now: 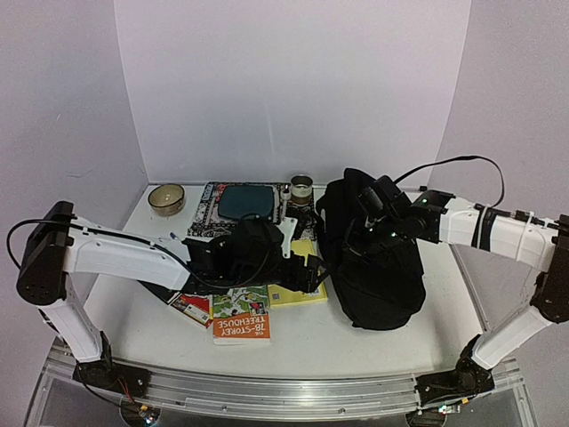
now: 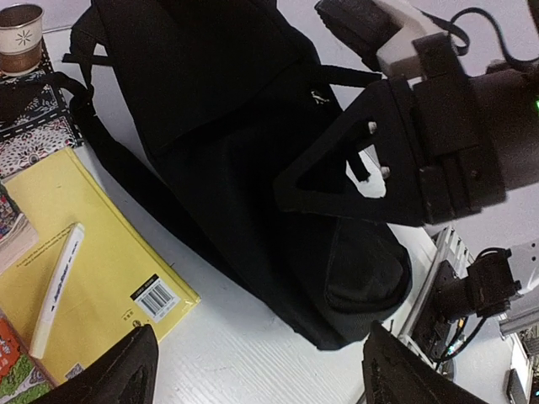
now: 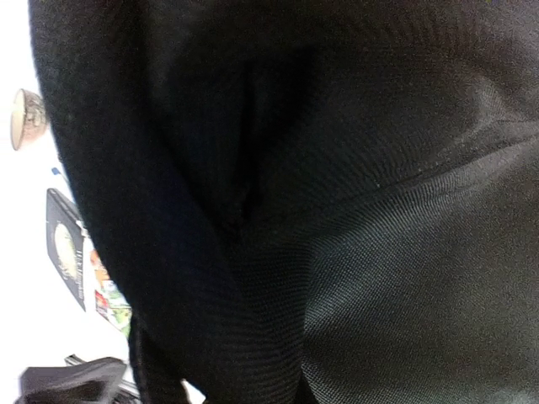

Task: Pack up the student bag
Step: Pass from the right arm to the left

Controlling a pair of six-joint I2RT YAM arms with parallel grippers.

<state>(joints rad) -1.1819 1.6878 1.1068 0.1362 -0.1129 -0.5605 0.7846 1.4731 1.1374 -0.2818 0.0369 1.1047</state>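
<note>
Tan bowl (image 1: 166, 197): far left, well behind the left gripper (image 1: 314, 274). Teal pad (image 1: 247, 202) on patterned mat (image 1: 201, 218): behind that gripper. Treehouse paperback (image 1: 242, 318): just to its near left. Yellow book (image 2: 101, 269), white marker (image 2: 57, 286) lying on it: under the left gripper, whose fingers (image 2: 118, 370) stand spread with nothing between. Cup: behind it. Student bag (image 1: 373, 267), black: lying just right of the left gripper, beneath the right gripper (image 2: 303, 185), open, tips against the fabric; cannot tell whether cloth is pinched.
</note>
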